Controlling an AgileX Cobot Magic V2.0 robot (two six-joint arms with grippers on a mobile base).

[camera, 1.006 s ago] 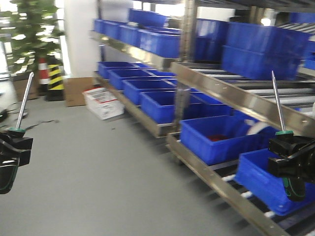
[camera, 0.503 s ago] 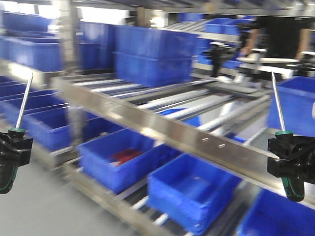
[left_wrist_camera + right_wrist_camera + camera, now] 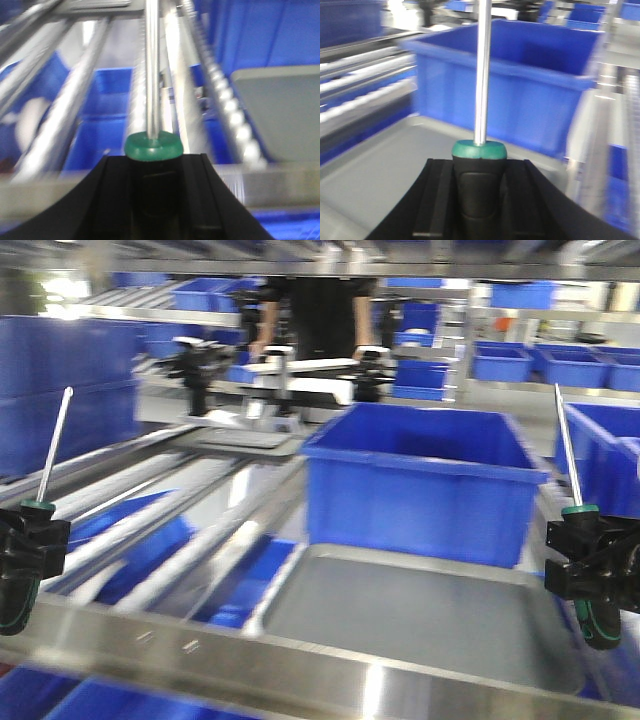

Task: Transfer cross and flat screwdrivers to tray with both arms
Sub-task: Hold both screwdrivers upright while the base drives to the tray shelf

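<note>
Pointing upward, the left screwdriver is clamped by its black-and-green handle in the closed left gripper, and the right screwdriver is gripped the same way by the right gripper. Neither is touching the grey tray, which is seen lower down between them, just behind the front edge of the metal shelf. A blue bin is set at the tray's far edge.

The left gripper, at nine o'clock in the front view, was matte black and blocky, built of jointed plates. The right gripper, at three o'clock, matched it. Through each wrist camera, the jaws read as broad black wedges with grooved inner faces.
</note>
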